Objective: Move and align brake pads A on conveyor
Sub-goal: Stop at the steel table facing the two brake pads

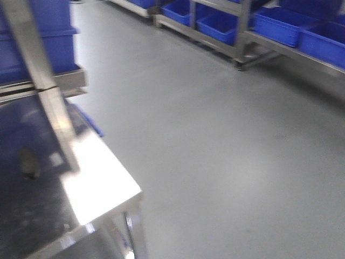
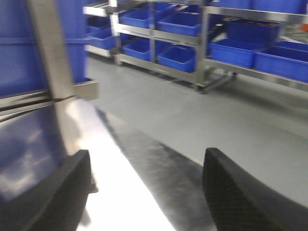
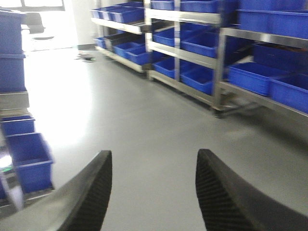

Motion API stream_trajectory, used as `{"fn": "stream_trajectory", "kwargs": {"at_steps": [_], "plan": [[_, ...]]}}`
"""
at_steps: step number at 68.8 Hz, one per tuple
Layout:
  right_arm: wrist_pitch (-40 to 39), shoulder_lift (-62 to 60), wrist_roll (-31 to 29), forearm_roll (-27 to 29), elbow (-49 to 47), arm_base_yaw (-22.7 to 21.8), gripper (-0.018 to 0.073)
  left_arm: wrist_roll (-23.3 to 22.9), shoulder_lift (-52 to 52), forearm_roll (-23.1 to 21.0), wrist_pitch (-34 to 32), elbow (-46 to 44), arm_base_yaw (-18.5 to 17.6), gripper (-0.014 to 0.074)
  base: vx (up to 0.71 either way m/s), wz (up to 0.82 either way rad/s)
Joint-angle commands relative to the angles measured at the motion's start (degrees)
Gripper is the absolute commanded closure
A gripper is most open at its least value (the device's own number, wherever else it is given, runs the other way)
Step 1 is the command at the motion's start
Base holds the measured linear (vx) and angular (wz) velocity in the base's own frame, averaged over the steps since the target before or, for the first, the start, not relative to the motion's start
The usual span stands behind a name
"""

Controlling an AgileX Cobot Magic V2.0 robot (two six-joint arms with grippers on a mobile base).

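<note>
All views toward shared bin shelves

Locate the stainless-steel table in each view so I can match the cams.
Exterior front-facing: stainless-steel table at lower left, its bright corner towards the floor.
Left wrist-mounted: table along the bottom, left to centre.
Right wrist-mounted: not clearly in it; a blurred steel edge at far lower left might belong to it.
Shared landmark: rack of blue bins, upper right in all three.
</note>
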Motion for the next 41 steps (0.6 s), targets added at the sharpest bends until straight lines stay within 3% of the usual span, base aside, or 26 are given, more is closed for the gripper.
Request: {"fn": "stream_trajectory", "kwargs": {"at_steps": [1, 41], "plan": [[-4.4, 0.8, -0.2, -0.5, -1.4, -0.1, 0.018, -0.2, 0.7, -0.4, -4.4, -1.6, -0.3, 0.0114, 0.19, 0.85], [-4.4, 0.8, -0.2, -0.5, -1.4, -0.1, 0.018, -0.2, 0.7, -0.4, -4.4, -1.6, -0.3, 0.0114, 0.14, 0.81]]}}
